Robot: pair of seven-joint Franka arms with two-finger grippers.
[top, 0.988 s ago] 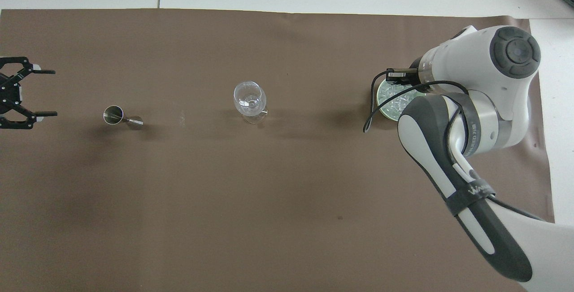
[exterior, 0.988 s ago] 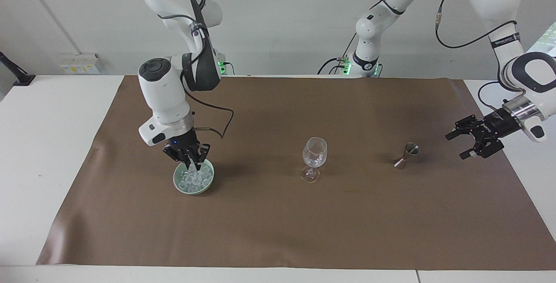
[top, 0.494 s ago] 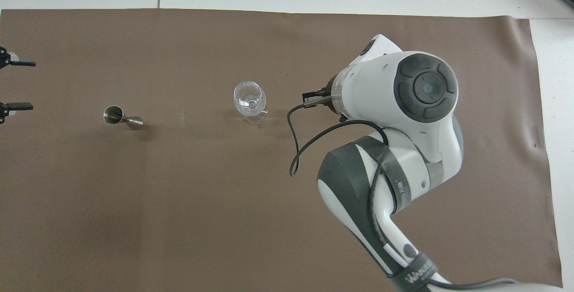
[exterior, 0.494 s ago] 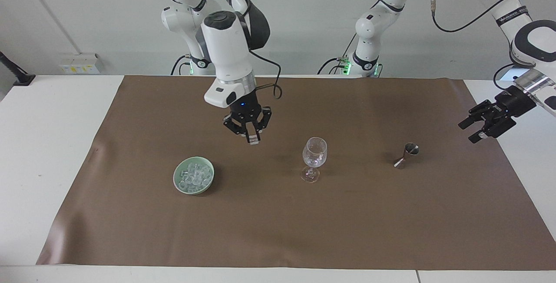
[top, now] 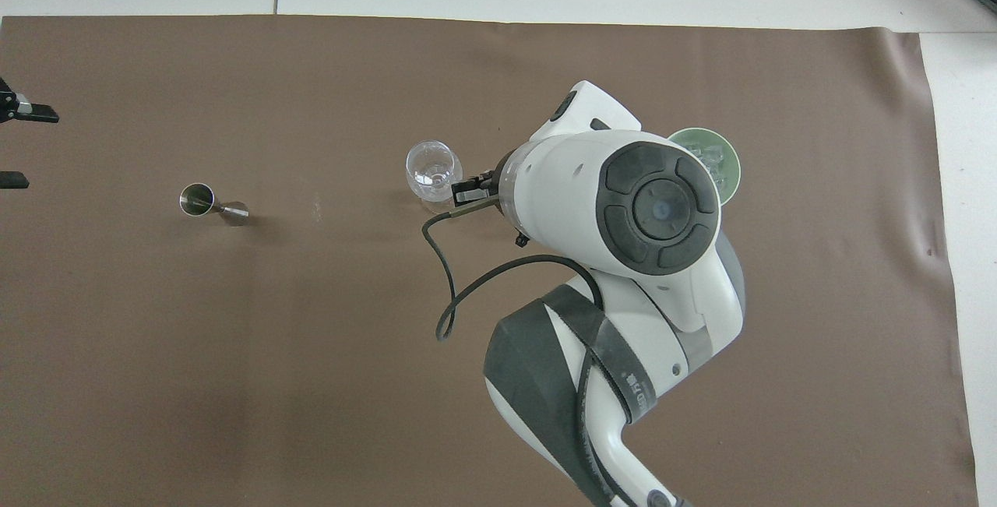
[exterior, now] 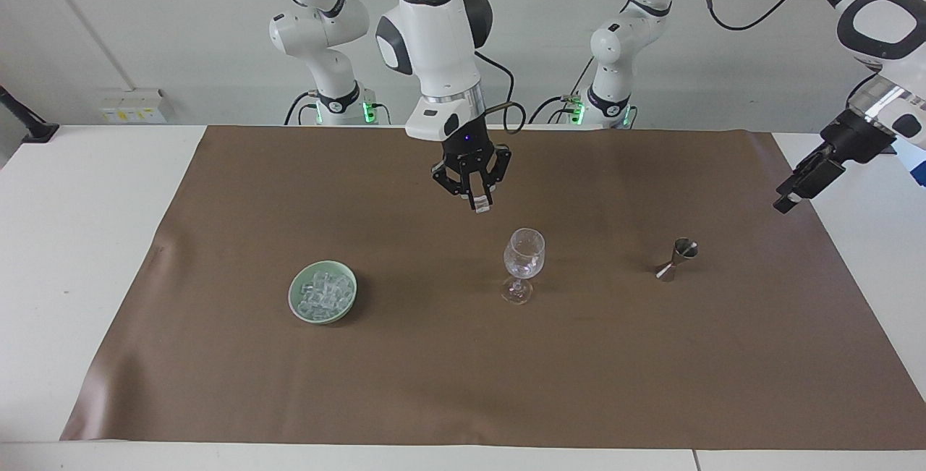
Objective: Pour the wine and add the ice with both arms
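Brown table mat (exterior: 463, 384) mid-task — right gripper (exterior: 477, 203) pinches an ice cube (exterior: 480, 204) near the wine glass (exterior: 524, 254), left gripper (exterior: 796, 185) spread wide — pouring apparently still to come.

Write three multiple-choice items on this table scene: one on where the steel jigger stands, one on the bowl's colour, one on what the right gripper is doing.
1. The jigger stands
A. beside the wine glass, toward the left arm's end
B. in the bowl
C. on the glass

2. The bowl of ice is
A. red
B. pale green
C. black

3. The right gripper is
A. resting in the bowl
B. open over the jigger
C. shut on an ice cube, in the air near the glass

Key: 1 A, the jigger stands on the mat apart from the glass; 2 B, its rim shows green; 3 C, a clear cube sits between its fingertips.
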